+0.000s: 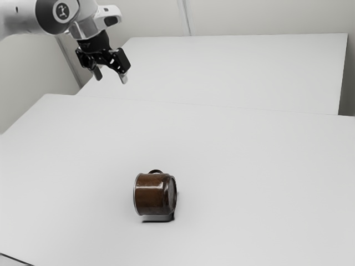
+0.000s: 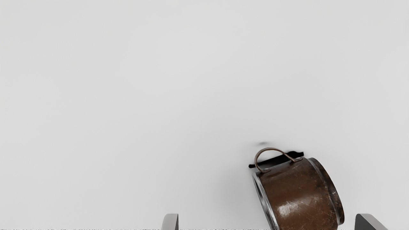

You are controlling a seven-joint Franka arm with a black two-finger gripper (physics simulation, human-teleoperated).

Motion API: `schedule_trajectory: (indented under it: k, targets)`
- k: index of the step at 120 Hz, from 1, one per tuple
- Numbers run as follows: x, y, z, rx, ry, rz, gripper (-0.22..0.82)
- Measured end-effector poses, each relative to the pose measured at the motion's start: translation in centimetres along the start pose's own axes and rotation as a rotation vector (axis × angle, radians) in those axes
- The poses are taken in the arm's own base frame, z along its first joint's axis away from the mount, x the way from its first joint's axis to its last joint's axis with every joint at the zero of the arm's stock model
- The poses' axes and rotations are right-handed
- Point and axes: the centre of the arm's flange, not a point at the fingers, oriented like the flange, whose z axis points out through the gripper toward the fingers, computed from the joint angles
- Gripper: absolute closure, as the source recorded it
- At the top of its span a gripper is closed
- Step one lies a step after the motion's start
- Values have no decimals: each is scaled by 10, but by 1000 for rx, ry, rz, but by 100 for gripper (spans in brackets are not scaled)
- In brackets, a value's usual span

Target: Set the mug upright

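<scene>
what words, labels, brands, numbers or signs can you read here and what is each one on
No word or number can be read.
Arm: a pale round emblem on a dark disc, too small to make out.
Mug: no lettering visible, just scratches and shine.

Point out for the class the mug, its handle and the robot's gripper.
Mug [image 1: 151, 195]: exterior view, on its brown side wall.
Handle [image 2: 271, 148]: wrist view, on the crest of its curve.
Gripper [image 1: 111, 78]: exterior view, midway between its fingertips.
</scene>
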Motion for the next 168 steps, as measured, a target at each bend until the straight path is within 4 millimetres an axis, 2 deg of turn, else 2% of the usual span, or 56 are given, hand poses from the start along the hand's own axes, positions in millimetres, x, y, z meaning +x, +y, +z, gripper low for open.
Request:
schedule_trajectory:
  k: [23,35,42,59,76,91,126,168]
  targets:
    - [-3,27,0,-4,-11,31,0]
    - [-7,34,7,-5,-23,36,0]
    - [-12,31,17,-5,-40,27,0]
    - [-30,8,33,-21,-59,-26,0]
    - [-56,1,55,-58,-58,-56,0]
    - [-74,-3,66,-104,-36,-85,0]
    - [-109,-14,163,-363,-88,-255,0]
    - [-150,-37,237,-673,-35,-347,0]
